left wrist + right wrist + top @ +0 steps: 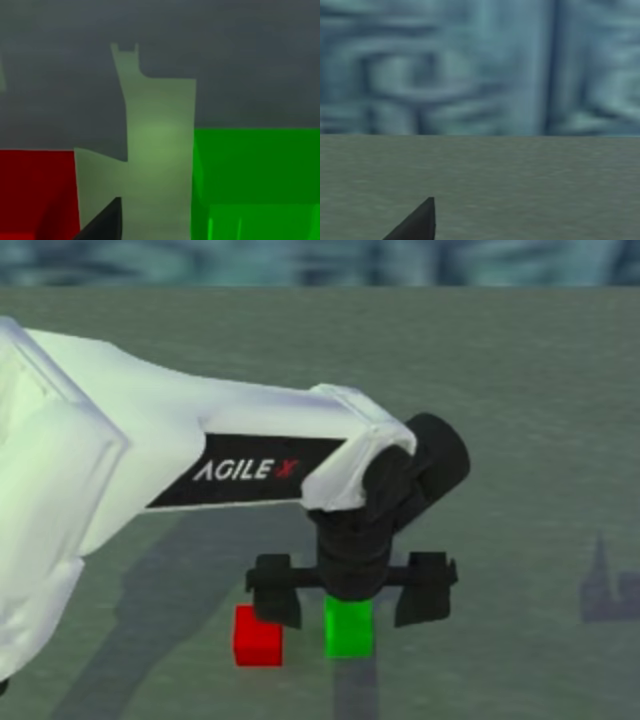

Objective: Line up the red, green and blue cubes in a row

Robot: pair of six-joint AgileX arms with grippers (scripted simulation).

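A grey-green table (520, 440) is filling the top view, with open room right of and beyond the green cube (348, 628). Two cubes are showing: the red cube (258, 636) is sitting just left of the green, a gap between them. The left gripper (349, 602) is hanging spread wide over the green cube, not gripping.

The left wrist view is showing both cubes (256, 182) (37, 192) apart.

The right wrist view is showing bare table (520, 185); I cannot tell the right gripper's fingers.
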